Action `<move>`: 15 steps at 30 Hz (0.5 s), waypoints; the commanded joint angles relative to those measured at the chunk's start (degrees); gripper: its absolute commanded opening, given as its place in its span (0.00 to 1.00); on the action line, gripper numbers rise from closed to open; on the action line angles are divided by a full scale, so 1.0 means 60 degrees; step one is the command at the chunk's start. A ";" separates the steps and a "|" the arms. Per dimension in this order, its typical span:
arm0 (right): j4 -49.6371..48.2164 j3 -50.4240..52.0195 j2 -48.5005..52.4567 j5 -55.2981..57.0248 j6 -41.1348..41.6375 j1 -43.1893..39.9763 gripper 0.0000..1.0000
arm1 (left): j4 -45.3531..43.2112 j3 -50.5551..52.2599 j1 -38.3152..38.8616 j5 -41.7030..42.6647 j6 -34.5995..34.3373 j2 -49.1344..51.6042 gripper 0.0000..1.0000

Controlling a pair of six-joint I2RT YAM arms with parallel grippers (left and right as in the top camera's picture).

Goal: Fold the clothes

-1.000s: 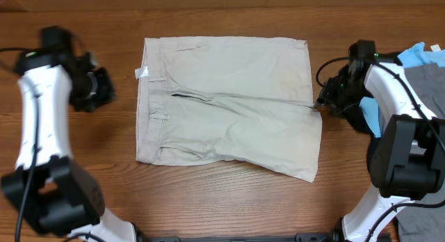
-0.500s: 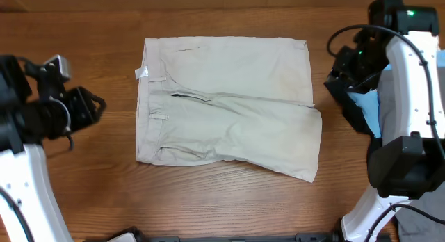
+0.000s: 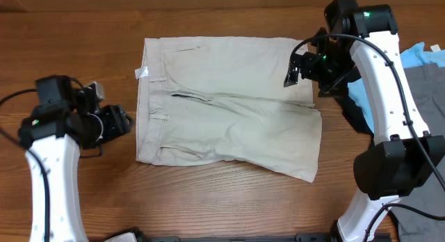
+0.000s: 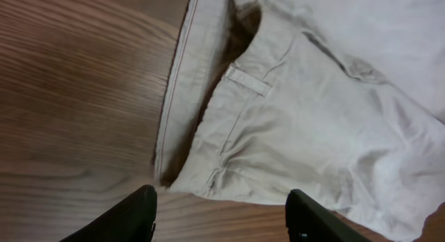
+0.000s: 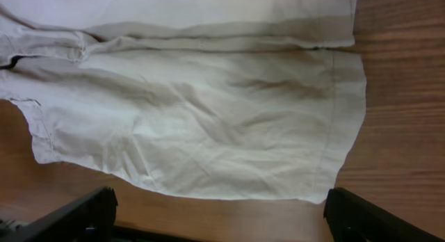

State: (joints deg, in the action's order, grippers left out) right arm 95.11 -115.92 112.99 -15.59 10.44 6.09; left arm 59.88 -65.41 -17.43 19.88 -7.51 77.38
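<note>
Wood-grain surface (image 3: pixel 229 200) carries beige shorts (image 3: pixel 229 110) lying flat at centre, waistband left, leg hems right, lower leg skewed out. Risk: a pinch catching only the top layer, or uneven lifts, would likely drag the cloth and leave a crooked fold. Tools: left tool (image 3: pixel 122 124) moderately wide, empty, just beside waistband corner; right tool (image 3: pixel 297 68) fully wide, empty, over upper leg hem, contact unclear.

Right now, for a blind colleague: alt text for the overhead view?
Beige shorts lie spread on a wooden table, waistband toward the left arm. The right arm holds its jaws above the shorts' far right corner; blue and grey garments sit at the right edge.
</note>
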 commanded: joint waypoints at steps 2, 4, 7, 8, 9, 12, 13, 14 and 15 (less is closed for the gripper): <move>-0.0375 -0.0109 -0.0171 0.0087 -0.0073 -0.0015 1.00 | -0.0576 0.0412 0.0036 0.0936 0.0113 0.1370 0.54; -0.0612 -0.0109 -0.0171 0.0087 -0.0073 -0.0015 1.00 | -0.0736 0.0412 0.0036 0.1330 0.0412 0.1982 0.44; -0.0984 -0.0109 -0.0171 0.0087 -0.0073 -0.0015 1.00 | -0.0729 0.0412 0.0036 0.1636 0.0838 0.2769 0.45; -0.1155 -0.0109 -0.0171 0.0087 -0.0073 -0.0015 1.00 | -0.0667 0.0412 0.0036 0.1632 0.0998 0.3151 0.47; -0.1348 -0.0109 -0.0171 0.0087 -0.0073 -0.0015 1.00 | -0.0627 0.0415 0.0036 0.1647 0.1045 0.3534 0.47; -0.1497 -0.0109 -0.0171 0.0087 -0.0073 -0.0015 1.00 | -0.0641 0.0415 0.0036 0.1698 0.1045 0.3872 0.50; -0.1530 -0.0109 -0.0171 0.0087 -0.0073 -0.0015 1.00 | -0.0678 0.0415 0.0036 0.1694 0.1049 0.3938 0.51; -0.1563 -0.0109 -0.0171 0.0087 -0.0073 -0.0015 1.00 | -0.0718 0.0415 0.0036 0.1690 0.1049 0.3974 0.52; -0.1599 -0.0109 -0.0171 0.0087 -0.0073 -0.0015 1.00 | -0.0783 0.0437 0.0036 0.1687 0.1045 0.4000 0.53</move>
State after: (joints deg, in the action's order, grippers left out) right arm 86.08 -115.92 112.97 -15.44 10.44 6.04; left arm 55.68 -63.09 -17.43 28.34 -2.76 100.92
